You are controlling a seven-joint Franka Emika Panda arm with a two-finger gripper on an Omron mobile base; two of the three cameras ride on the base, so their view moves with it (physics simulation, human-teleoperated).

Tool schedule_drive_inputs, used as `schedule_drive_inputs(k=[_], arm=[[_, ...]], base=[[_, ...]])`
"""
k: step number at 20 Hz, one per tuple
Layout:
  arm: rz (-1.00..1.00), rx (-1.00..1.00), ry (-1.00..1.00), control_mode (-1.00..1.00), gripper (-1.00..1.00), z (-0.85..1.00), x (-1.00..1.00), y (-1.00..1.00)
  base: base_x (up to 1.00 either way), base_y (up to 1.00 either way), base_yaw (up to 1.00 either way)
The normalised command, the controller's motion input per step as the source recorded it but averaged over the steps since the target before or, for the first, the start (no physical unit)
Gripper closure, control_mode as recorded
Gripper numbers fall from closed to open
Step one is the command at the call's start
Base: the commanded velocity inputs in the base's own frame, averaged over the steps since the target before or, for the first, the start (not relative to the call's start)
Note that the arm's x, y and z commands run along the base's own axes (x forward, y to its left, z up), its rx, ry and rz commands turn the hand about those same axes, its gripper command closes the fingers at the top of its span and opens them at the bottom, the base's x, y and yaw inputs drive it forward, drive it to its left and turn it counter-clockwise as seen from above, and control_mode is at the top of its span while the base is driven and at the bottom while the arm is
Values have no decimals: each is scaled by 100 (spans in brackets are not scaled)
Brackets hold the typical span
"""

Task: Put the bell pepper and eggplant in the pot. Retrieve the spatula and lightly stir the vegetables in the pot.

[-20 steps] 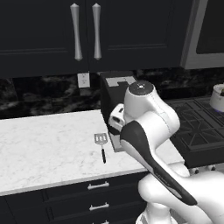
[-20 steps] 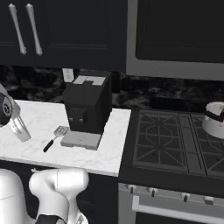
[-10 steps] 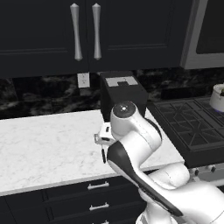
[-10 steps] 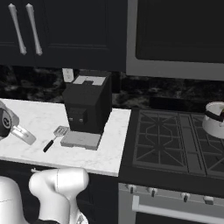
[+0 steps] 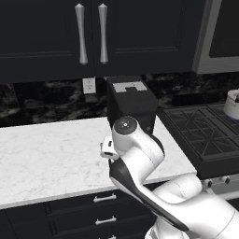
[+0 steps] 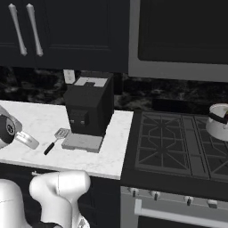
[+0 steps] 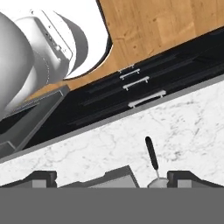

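Observation:
The spatula (image 6: 55, 140) lies flat on the white marble counter, just left of the coffee machine's tray, with its slotted head toward the machine and its black handle toward the counter's front edge. In the hand view the spatula (image 7: 152, 160) sits between my fingertips, nearer the right fingertip (image 7: 189, 178). My gripper (image 7: 114, 179) hovers over it, open, holding nothing. The silver pot (image 6: 218, 124) stands on the far right of the stove, also seen as the pot (image 5: 232, 103) at the right edge. The bell pepper and the eggplant are out of view.
A black coffee machine (image 6: 89, 106) with a grey drip tray (image 6: 82, 142) stands on the counter by the stove (image 6: 173, 147). The marble counter (image 5: 46, 154) stretches left. Dark upper cabinets hang above and drawers (image 7: 140, 87) sit below the counter's front edge.
The arm has swung down and forward over the counter, bringing the hand low above the spatula. The spatula and the pot have not moved. The jaws stay wide apart.

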Motion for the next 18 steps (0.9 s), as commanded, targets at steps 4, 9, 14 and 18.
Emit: schedule_drive_inputs(k=[4,9,14,18], arm=[[0,0,4,-100,-100,-34,34,1],[0,0,5,-100,-100,-46,21,12],[0,0,4,-100,-100,-43,24,12],[0,0,8,-100,-100,-35,44,8]], base=[[0,0,0],[0,0,0],[0,0,0],[0,0,0]])
